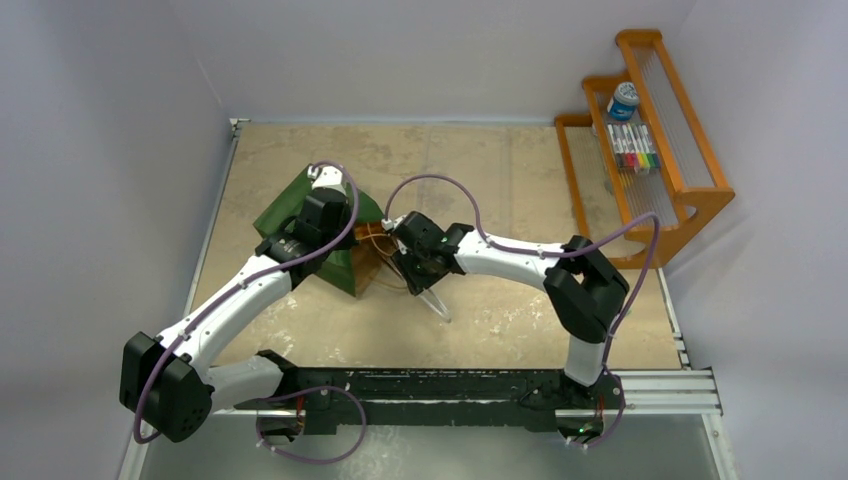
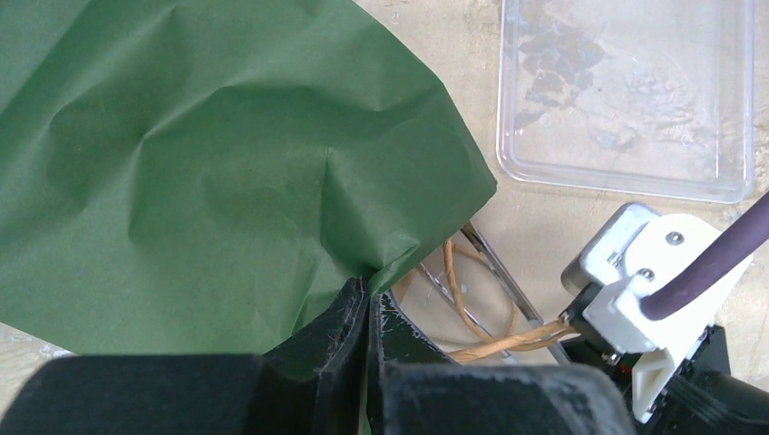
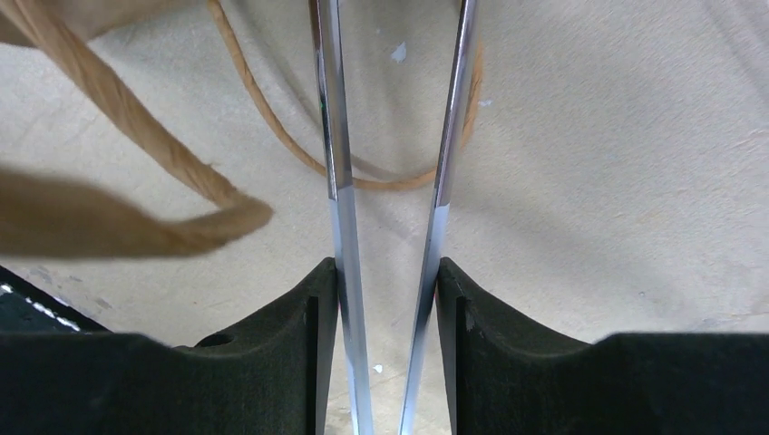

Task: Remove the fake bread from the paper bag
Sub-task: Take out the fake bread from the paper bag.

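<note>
Paper bag (image 2: pixel 209 163), far-left part of tabletop (image 1: pixel 500 170), mouth edge pinched by closed left gripper (image 2: pixel 365 335); tongs (image 3: pixel 329 136), clamped in right gripper (image 3: pixel 385 299), blades slightly spread, pointing left into mouth; fake bread unseen, presumably inside.

No lettering, brand, number or sign can be read in any of the three views. The blue-and-white can (image 1: pixel 622 100) on the orange wooden rack (image 1: pixel 700 190) carries a label too small to make out. The row of markers (image 1: pixel 633 148) below it shows only coloured caps.
</note>
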You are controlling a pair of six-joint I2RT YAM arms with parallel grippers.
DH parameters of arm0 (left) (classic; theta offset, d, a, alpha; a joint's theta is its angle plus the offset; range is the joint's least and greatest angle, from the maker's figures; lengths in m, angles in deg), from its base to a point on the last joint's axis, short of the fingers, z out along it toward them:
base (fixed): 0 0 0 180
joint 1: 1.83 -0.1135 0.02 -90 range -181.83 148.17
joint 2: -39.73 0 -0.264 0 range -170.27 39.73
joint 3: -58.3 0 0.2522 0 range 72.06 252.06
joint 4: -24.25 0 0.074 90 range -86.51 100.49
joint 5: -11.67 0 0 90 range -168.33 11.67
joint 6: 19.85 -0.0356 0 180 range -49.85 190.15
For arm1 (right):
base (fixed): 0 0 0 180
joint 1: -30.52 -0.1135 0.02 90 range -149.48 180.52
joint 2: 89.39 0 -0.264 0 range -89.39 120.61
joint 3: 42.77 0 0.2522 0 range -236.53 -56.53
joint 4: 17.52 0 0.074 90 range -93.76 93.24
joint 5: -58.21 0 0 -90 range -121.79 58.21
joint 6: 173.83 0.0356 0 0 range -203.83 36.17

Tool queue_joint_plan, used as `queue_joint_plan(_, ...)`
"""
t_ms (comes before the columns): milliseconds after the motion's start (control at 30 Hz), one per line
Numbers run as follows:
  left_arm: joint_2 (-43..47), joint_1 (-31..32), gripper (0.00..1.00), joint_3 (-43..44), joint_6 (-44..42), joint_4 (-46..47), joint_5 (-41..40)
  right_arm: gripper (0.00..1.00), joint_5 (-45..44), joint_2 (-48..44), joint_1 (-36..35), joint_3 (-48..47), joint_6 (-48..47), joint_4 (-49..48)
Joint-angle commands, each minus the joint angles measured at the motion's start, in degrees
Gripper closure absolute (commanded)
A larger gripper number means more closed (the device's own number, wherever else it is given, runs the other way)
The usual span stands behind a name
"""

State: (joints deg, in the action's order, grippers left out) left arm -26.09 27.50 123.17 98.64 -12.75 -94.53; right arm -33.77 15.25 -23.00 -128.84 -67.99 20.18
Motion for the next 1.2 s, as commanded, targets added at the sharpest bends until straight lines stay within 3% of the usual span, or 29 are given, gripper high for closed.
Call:
queue_joint_plan(0, 1.1, 0.0, 1.00, 2.1, 1.1, 0.3, 1.3, 0.56, -0.5, 0.2, 1.9, -4.5, -1.1, 0.8)
queue_joint_plan(800, -1.4, 0.0, 1.00, 3.1, -0.3, 1.6, 4.3, 0.55, 10.4, 7.9, 7.6, -13.3, -8.8, 1.1)
queue_joint_plan(900, -1.8, 0.0, 1.00, 3.2, -0.4, 1.7, 4.3, 0.64, 12.3, 8.7, 8.2, -13.9, -9.8, 1.4)
queue_joint_plan(1067, -1.9, 0.0, 1.00, 3.1, -0.4, 1.7, 3.7, 0.91, 13.2, 9.1, 8.6, -14.2, -10.2, 2.0)
queue_joint_plan(1167, -1.7, 0.0, 1.00, 3.2, -0.4, 1.7, 3.0, 0.99, 13.3, 8.5, 8.6, -13.7, -10.4, 2.2)
